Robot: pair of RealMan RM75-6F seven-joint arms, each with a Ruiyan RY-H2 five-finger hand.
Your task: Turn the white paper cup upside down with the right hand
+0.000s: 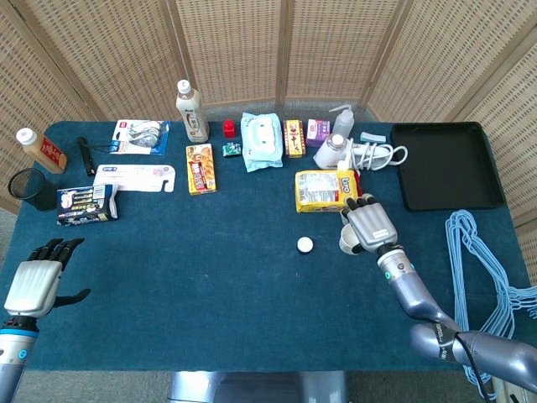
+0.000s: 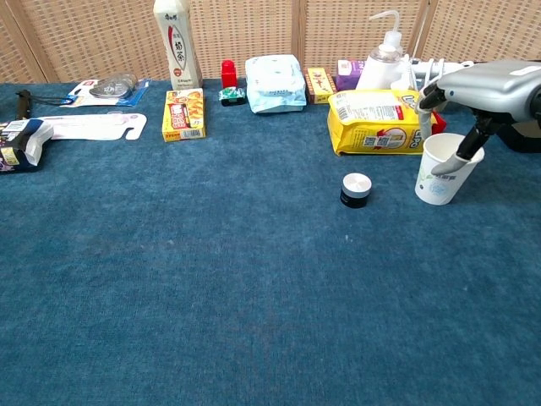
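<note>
White paper cup (image 2: 439, 179), faint printed motif, unreadable, upright under right hand (image 1: 370, 224).

Bright, even light from above — shadows soft and short; both views sharp, no glare.

A matt, slightly napped blue cloth (image 2: 211, 304) covers the table. The white paper cup (image 2: 443, 172) looks smooth and dull; the right hand (image 1: 370, 225) has satiny grey metal-look casing. The yellow packet (image 2: 376, 121) is glossy plastic film, the back screen (image 1: 252, 42) rough woven wicker.
</note>
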